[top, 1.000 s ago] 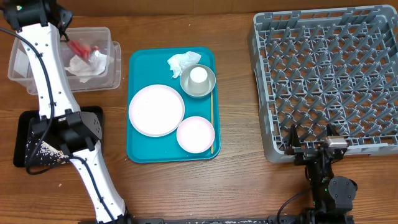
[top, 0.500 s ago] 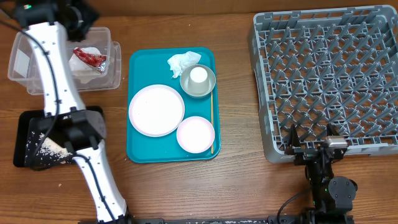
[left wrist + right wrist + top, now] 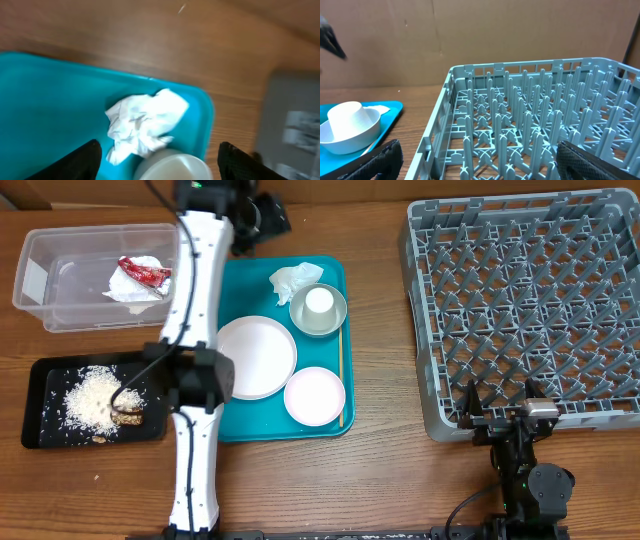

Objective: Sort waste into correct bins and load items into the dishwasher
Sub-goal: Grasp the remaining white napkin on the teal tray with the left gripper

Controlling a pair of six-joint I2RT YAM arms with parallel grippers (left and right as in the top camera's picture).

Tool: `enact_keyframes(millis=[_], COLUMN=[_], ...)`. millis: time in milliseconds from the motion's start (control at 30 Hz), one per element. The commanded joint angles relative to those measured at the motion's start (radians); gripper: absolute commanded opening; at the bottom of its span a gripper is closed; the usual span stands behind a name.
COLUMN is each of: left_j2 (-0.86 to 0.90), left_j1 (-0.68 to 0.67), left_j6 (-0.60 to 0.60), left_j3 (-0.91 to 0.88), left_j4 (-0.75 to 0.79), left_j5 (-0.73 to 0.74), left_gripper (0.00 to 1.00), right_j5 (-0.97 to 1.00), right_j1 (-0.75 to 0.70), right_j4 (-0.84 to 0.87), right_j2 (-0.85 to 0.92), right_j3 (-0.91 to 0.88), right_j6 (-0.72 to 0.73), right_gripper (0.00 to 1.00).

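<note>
Wooden table (image 3: 380, 480): clear tub (image 3: 70, 285) holds red wrapper (image 3: 143, 272), black tray (image 3: 38, 385) holds rice (image 3: 90, 398).

Crumpled paper napkin (image 3: 294, 280), glossy plastic tray (image 3: 255, 295), wooden table (image 3: 380, 330).

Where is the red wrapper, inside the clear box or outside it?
Inside. The red wrapper lies in the clear tub, resting on some crumpled white paper there.
</note>
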Motion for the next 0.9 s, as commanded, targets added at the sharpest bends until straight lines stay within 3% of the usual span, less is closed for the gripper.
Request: enact_keyframes(millis=[0, 233, 367, 433, 500, 633, 867], left_j2=[0.085, 0.182, 0.225, 0.235, 0.235, 0.225, 0.128], left_j1=[-0.017, -0.042, -0.042, -0.042, -0.042, -0.041, -0.003], left_j6=[0.019, 0.018, 0.019, 0.019, 0.019, 0.019, -0.007], left_j3=[-0.020, -0.020, -0.020, -0.020, -0.020, -0.015, 0.080], left_j4=[-0.003, -0.008, -0.020, -0.023, -0.023, -0.024, -0.058], left_j5=[-0.051, -0.051, -0.052, -0.052, -0.053, -0.070, -0.067], left_gripper=[0.77, 0.79, 0.75, 0.67, 0.51, 0.04, 0.04], right_j5=[-0.001, -0.001, -0.001, -0.001, -0.001, -0.001, -0.001], right_j1=[-0.003, -0.003, -0.003, -0.003, -0.003, -0.003, -0.003], right_j4=[0.007, 0.007, 0.006, 0.006, 0.006, 0.006, 0.007], right_j2=[-0.011, -0.011, -0.011, -0.011, -0.011, -0.011, -0.011], right_j3=[-0.010, -0.010, -0.010, -0.010, -0.010, -0.010, -0.010], right_j6=[-0.003, -0.003, -0.003, -0.003, -0.003, -0.003, -0.003], right_gripper=[1.00, 1.00, 1.00, 1.00, 1.00, 1.00, 1.00])
